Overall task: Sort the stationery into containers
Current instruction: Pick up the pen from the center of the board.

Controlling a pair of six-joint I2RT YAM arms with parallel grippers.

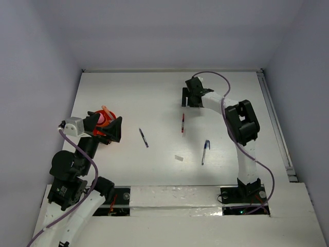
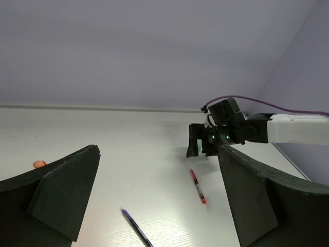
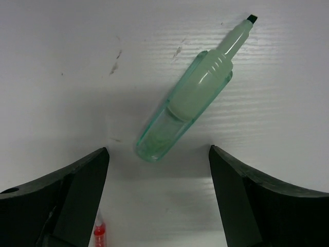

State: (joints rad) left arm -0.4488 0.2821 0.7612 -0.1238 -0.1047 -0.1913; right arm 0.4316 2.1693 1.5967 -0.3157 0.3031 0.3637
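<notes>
The orange-red pot [image 1: 103, 121] stands at the table's left with orange items sticking out of it. My left gripper [image 1: 105, 127] is open high above the table, pointing sideways, holding nothing. On the table lie a dark blue pen [image 1: 143, 137], a red pen [image 1: 182, 123], a blue pen [image 1: 205, 151] and a white bit [image 1: 179, 158]. My right gripper [image 1: 191, 96] is open at the far middle, low over a pale green see-through marker [image 3: 189, 99]. The marker lies just beyond its fingertips [image 3: 97, 164], with its tip bare.
The left wrist view shows the red pen [image 2: 198, 186], the dark blue pen [image 2: 134, 226], a small orange bit [image 2: 38, 164] at the left and the right gripper [image 2: 205, 141] far off. White walls close the table's back and sides.
</notes>
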